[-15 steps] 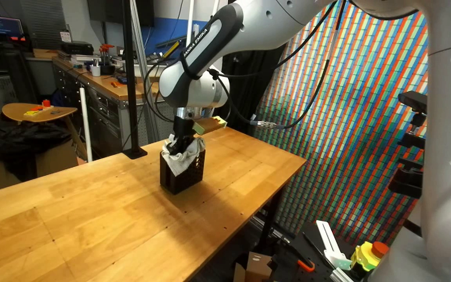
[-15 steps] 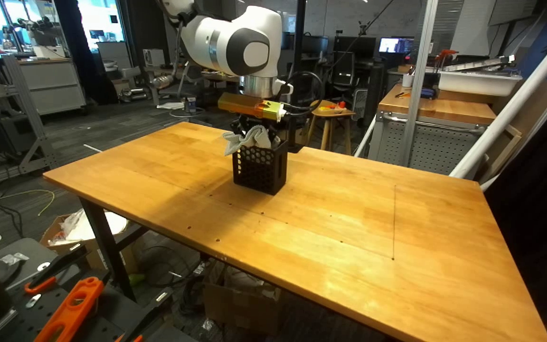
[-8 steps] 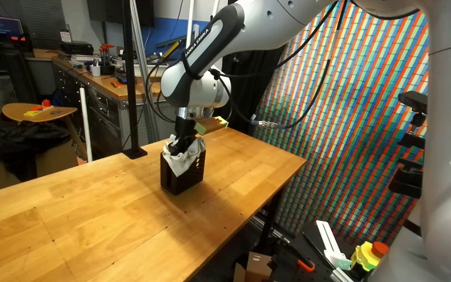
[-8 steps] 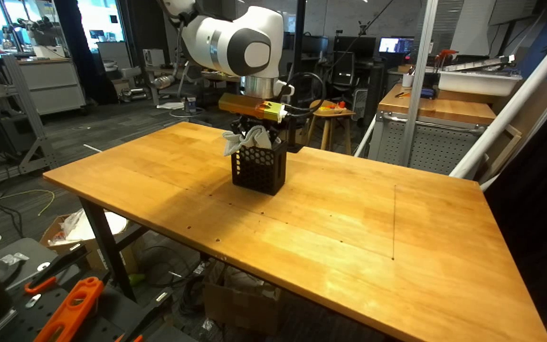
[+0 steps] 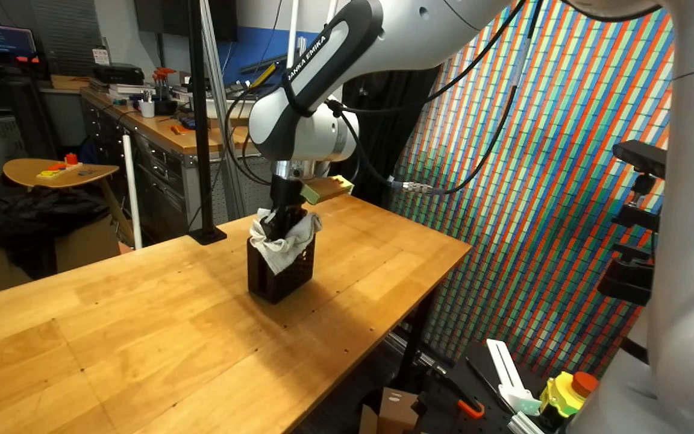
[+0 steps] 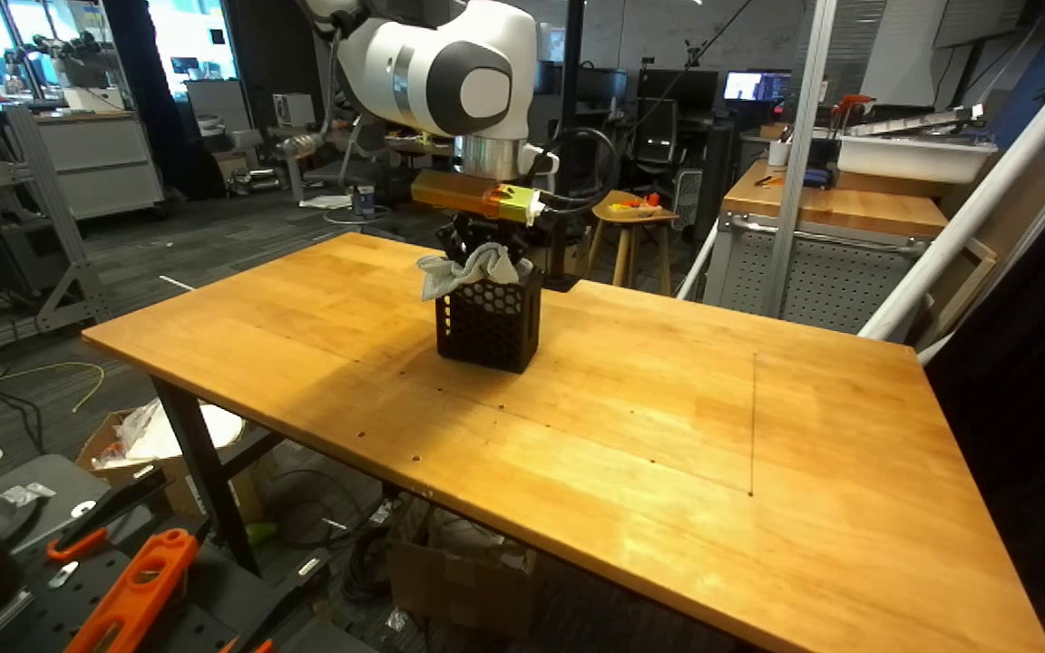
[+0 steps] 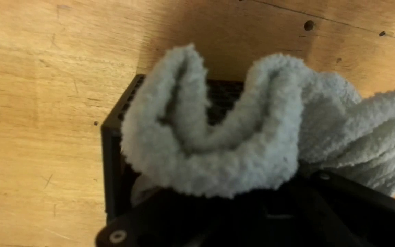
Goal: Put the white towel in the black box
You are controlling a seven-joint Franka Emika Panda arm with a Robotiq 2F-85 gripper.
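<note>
The black box [image 6: 488, 331] with honeycomb sides stands upright on the wooden table. The white towel [image 5: 284, 247] is bunched at its mouth in both exterior views, one part drooping outside over the rim and a corner down one side. From above, a rumpled fold of the towel [image 7: 218, 168] curls in a U over the opening, and more cloth spreads right past the box [image 7: 115, 128]. My gripper [image 5: 276, 229] points straight down into the cloth at the box's mouth, touching it. Its fingertips are buried in the towel, so whether they pinch it is hidden.
The wooden table [image 6: 713, 426] extends around the box. A black post [image 5: 205, 235] rises from the table's edge beyond it. Cables [image 5: 467, 102] hang in loops from the arm. A workbench [image 5: 166, 129] and a stool [image 5: 61, 172] stand farther back.
My gripper has risen and shifted slightly. The box has slid a little across the table with it, and the towel's overhanging part reaches slightly farther out.
</note>
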